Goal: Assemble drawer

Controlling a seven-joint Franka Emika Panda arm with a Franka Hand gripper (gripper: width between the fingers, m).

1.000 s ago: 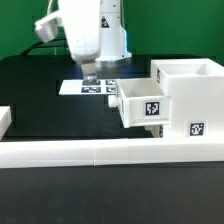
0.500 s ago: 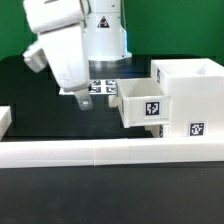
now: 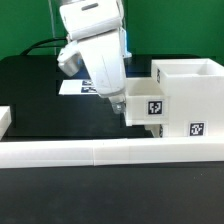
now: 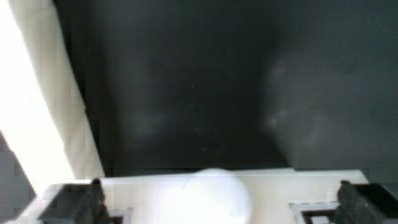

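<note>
The arm [image 3: 92, 45] was seen reaching down from the far side of the table [image 3: 30, 95], its white wrist housing tilted so that the lower end leaned toward the exterior view's right. The gripper [image 3: 121, 105] was brought low against the left face of the small tray [image 3: 148, 106], which sat partly slid into the large case [image 3: 195, 100] at the exterior view's right. Whether the fingers touched the tray could not be told, though the fingertips showed just below the wrist body.

In the wrist view the two dark fingertips [image 4: 75, 204] were shown well apart (one at each lower corner), so the hand was held wide, with nothing gripped between them. A rounded white shape, probably the tray's knob [image 4: 210, 195], lay between the fingertips, but it was blurred and its outline was hard to make out. The white surface around it was cut off by the frame edge.

The marker board [image 3: 78, 87] on the far part of the table was largely hidden behind the arm. The long white rail [image 3: 90, 153] ran along the near edge, its ends cut off. Tags were visible on the tray front and on the case
</note>
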